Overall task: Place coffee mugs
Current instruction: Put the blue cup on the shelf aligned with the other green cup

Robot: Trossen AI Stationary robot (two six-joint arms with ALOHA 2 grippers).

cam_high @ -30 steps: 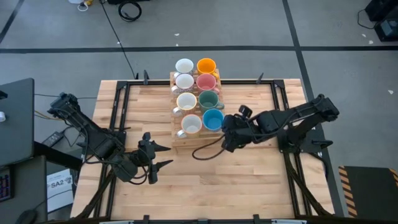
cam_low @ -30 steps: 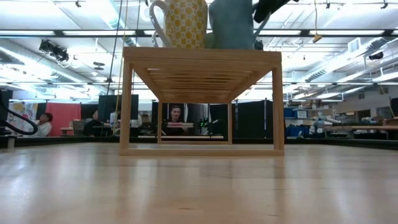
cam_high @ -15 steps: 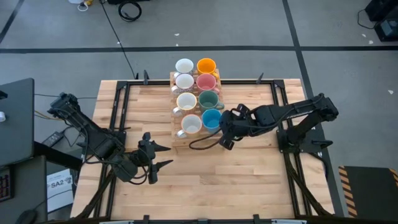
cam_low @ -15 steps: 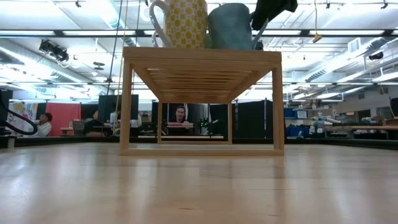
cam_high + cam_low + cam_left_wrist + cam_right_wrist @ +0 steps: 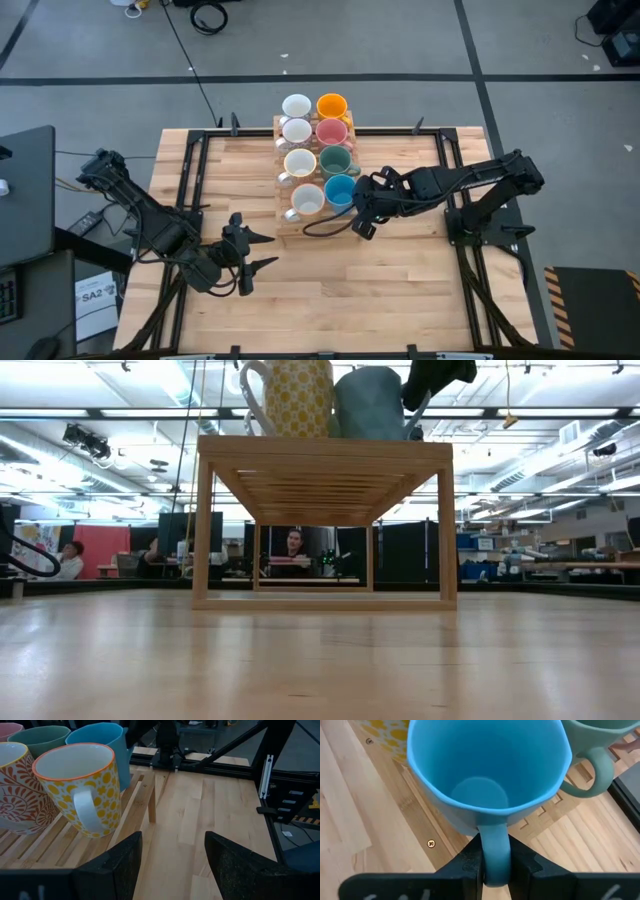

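Several coffee mugs stand in two rows on a wooden rack (image 5: pixel 284 232): white and patterned ones on the left, orange (image 5: pixel 332 105), pink (image 5: pixel 332 131), green (image 5: pixel 335 160) and blue (image 5: pixel 341 190) on the right. My right gripper (image 5: pixel 495 872) is at the blue mug (image 5: pixel 487 775), on the rack's near right corner, and is shut on its handle. In the low view the blue mug (image 5: pixel 370 402) rests on the rack top beside a yellow-dotted mug (image 5: pixel 297 396). My left gripper (image 5: pixel 172 854) hangs open over the table's near left, touching nothing. My right gripper pinches the blue mug's handle (image 5: pixel 494 845) between its two fingers, one on each flat side. The fingers slant down at it from the table's right and near side. The mug stands upright with its base on the rack top.
The rack (image 5: pixel 325 455) is a slatted stand on legs in the table's middle. A black cable (image 5: pixel 320 228) loops out from the right gripper above the rack's near edge. Bare wood lies to the near side and both sides of the rack. People sit in the room beyond.
My right gripper has stayed at the blue mug, turning about its wrist. The blue mug has come down a little and now stands upright on the rack top. My left arm has kept still.
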